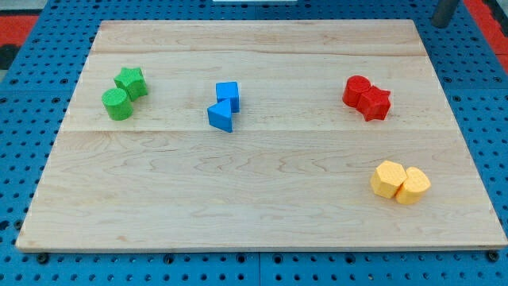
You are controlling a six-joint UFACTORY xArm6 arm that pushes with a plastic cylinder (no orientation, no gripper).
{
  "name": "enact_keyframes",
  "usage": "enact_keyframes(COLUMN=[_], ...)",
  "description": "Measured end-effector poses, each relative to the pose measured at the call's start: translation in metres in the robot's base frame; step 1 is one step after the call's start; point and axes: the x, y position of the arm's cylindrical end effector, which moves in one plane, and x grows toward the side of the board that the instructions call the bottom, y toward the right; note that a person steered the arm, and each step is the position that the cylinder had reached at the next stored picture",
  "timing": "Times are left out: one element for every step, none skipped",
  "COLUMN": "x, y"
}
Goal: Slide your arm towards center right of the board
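Note:
Part of my rod shows at the view's top right corner, and its tip (440,23) sits just beyond the top right corner of the wooden board (262,199). It is far from all blocks. The nearest are a red cylinder (356,90) and a red star (375,103), touching, at the upper right. A yellow hexagon (387,179) and a yellow heart (413,185) touch at the lower right. A blue cube (228,94) and a blue triangle (221,117) sit at the upper centre. A green star (130,81) and a green cylinder (117,104) sit at the upper left.
The board lies on a blue pegboard surface (32,95) that surrounds it on all sides. A red strip (24,20) shows at the view's top left and top right corners.

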Motion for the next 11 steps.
enact_keyframes(x=[0.0, 0.001, -0.004, -0.001, -0.001, -0.001, -0.001, -0.002, -0.002, 0.017, 0.06], y=[0.0, 0.001, 0.01, 0.009, 0.009, 0.009, 0.009, 0.009, 0.009, -0.012, -0.055])
